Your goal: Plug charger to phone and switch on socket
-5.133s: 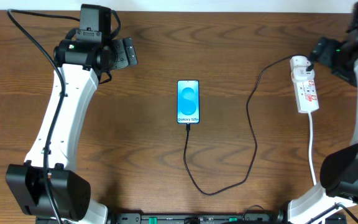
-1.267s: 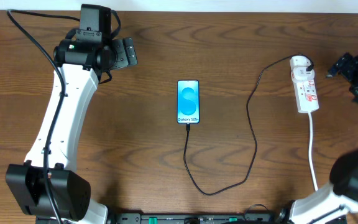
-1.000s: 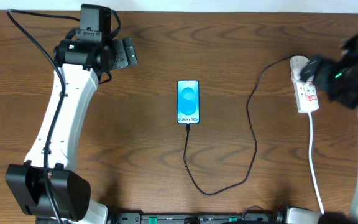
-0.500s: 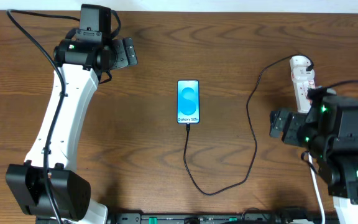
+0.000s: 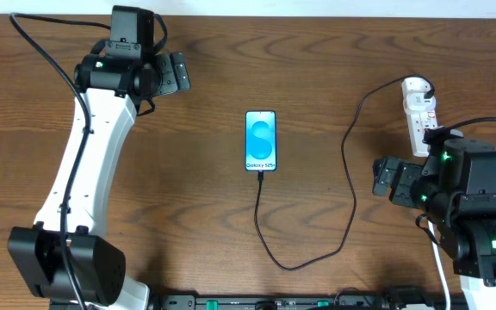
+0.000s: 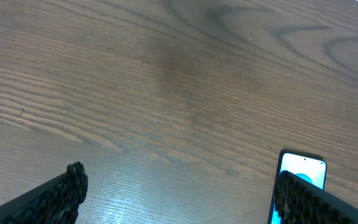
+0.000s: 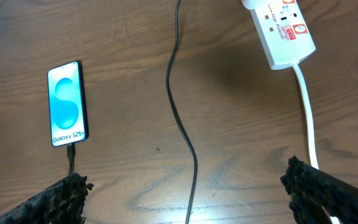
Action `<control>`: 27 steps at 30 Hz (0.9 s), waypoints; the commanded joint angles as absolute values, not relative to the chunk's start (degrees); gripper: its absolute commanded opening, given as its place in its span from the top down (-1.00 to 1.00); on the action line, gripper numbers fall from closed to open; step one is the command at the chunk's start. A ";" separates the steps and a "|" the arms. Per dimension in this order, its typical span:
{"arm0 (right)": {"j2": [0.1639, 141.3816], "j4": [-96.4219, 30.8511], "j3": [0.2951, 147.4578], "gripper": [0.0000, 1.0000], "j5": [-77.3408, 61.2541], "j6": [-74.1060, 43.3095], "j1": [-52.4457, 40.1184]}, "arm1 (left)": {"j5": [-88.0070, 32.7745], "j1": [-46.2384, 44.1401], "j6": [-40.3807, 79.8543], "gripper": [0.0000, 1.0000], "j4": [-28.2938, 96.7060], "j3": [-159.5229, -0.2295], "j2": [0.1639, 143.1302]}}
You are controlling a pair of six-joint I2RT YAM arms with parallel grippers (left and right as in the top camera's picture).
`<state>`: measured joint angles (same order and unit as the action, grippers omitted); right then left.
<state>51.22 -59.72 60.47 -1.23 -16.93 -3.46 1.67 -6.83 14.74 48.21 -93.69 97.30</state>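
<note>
The phone (image 5: pixel 261 140) lies flat mid-table, its blue swirl screen up; it also shows in the right wrist view (image 7: pixel 66 104) and the left wrist view (image 6: pixel 303 171). The black charger cable (image 5: pixel 351 185) has its plug tip in the phone's near end, loops round and runs up to the white power strip (image 5: pixel 422 118) at the right, which the right wrist view (image 7: pixel 279 28) shows too. My left gripper (image 5: pixel 172 73) is open and empty at the far left. My right gripper (image 5: pixel 384 177) is open and empty, low at the right, short of the strip.
The strip's white cord (image 5: pixel 433 194) runs toward the near edge under my right arm. The charger cable loop (image 5: pixel 291 263) lies near the front edge.
My right arm has swung from beside the power strip at the far right back toward the near right of the table. The left arm, phone and cable have not moved.
</note>
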 commanded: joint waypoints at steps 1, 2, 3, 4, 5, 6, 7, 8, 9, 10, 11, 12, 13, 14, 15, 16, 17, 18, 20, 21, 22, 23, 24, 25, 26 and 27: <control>51.00 -59.81 60.23 -0.98 -0.36 -17.30 -3.70 | 2.20 -6.66 14.22 -0.96 48.40 -93.86 97.62; 51.00 -59.81 60.23 -0.99 -0.36 -17.30 -3.70 | 2.20 -6.66 14.22 -0.96 48.38 -93.86 97.62; 51.00 -59.81 60.23 -0.98 -0.36 -17.30 -3.70 | 2.20 -6.66 14.22 -0.96 48.40 -93.86 97.62; 50.98 -59.79 60.23 -0.99 -0.36 -17.30 -3.75 | 2.20 -6.66 14.22 -0.96 48.40 -93.86 97.62; 50.68 -59.86 60.10 -0.98 -0.36 -17.28 -3.79 | 2.20 -6.66 14.22 -0.96 48.40 -93.86 97.62; 50.28 -60.12 60.10 -0.98 -0.38 -17.30 -3.79 | 2.20 -6.66 14.22 -0.96 48.40 -93.86 97.62; 49.84 -60.71 60.10 -0.99 -0.36 -17.30 -3.79 | 2.20 -6.66 14.22 -0.96 48.40 -93.86 97.62; 49.50 -61.21 60.07 -0.99 -0.32 -17.04 -3.79 | 2.20 -6.66 14.22 -0.96 48.40 -93.86 97.62; 48.95 -61.49 59.88 -0.98 -0.34 -16.62 -3.79 | 2.20 -6.66 14.22 -0.95 48.40 -93.86 97.62; 48.01 -61.08 59.27 -0.99 -0.01 -16.58 -3.77 | 2.20 -6.66 14.22 -0.96 48.40 -93.86 97.62; 47.44 -60.62 58.81 -0.99 0.27 -16.56 -3.75 | 2.20 -6.66 14.22 -0.96 48.40 -93.86 97.62; 46.19 -59.37 57.54 -0.98 0.56 -15.90 -3.73 | 2.20 -6.66 14.22 -0.96 48.38 -93.86 97.62; 44.38 -57.17 55.46 -0.98 0.51 -14.11 -3.73 | 2.20 -6.66 14.22 -0.96 48.40 -93.86 97.62; 43.24 -55.51 54.02 -0.99 0.49 -13.04 -3.73 | 2.20 -6.66 14.22 -0.95 48.40 -93.86 97.62; 41.41 -52.64 51.55 -0.99 0.49 -11.70 -3.73 | 2.20 -6.66 14.22 -0.96 48.40 -93.86 97.62; 39.42 -49.58 48.80 -0.99 0.47 -10.59 -3.73 | 2.20 -6.66 14.22 -0.96 48.40 -93.86 97.62; 37.69 -46.92 46.28 -0.99 0.43 -9.96 -3.73 | 2.20 -6.66 14.22 -0.96 48.40 -93.86 97.62; 35.53 -43.79 43.20 -0.98 0.36 -9.56 -3.73 | 2.20 -6.66 14.22 -0.96 48.40 -93.86 97.62; 31.48 -37.52 37.23 -0.98 -0.25 -8.71 -3.73 | 2.20 -6.66 14.22 -0.96 48.40 -93.86 97.62; 29.50 -34.06 34.11 -0.98 -0.89 -7.92 -3.75 | 2.20 -6.66 14.22 -0.96 48.40 -93.86 97.62; 27.55 -30.46 31.00 -0.99 -1.56 -7.14 -3.75 | 2.20 -6.66 14.22 -0.96 48.40 -93.86 97.62; 25.65 -26.85 28.03 -0.99 -2.17 -6.44 -3.77 | 2.20 -6.66 14.22 -0.96 48.40 -93.86 97.62; 24.08 -24.03 25.71 -0.98 -2.15 -6.31 -3.75 | 2.20 -6.66 14.22 -0.96 48.40 -93.86 97.62; 21.41 -19.94 22.11 -0.98 -2.07 -6.22 -3.75 | 2.20 -6.66 14.22 -0.96 48.40 -93.86 97.62; 19.57 -17.45 19.88 -0.98 -2.07 -5.65 -3.75 | 2.20 -6.66 14.22 -0.96 48.40 -93.86 97.62; 17.72 -15.00 17.69 -0.99 -2.07 -5.06 -3.75 | 2.20 -6.66 14.22 -0.96 48.40 -93.86 97.62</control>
<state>22.81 -19.64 23.33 -1.37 -8.16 -3.46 1.67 -6.83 14.74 48.23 -93.69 97.30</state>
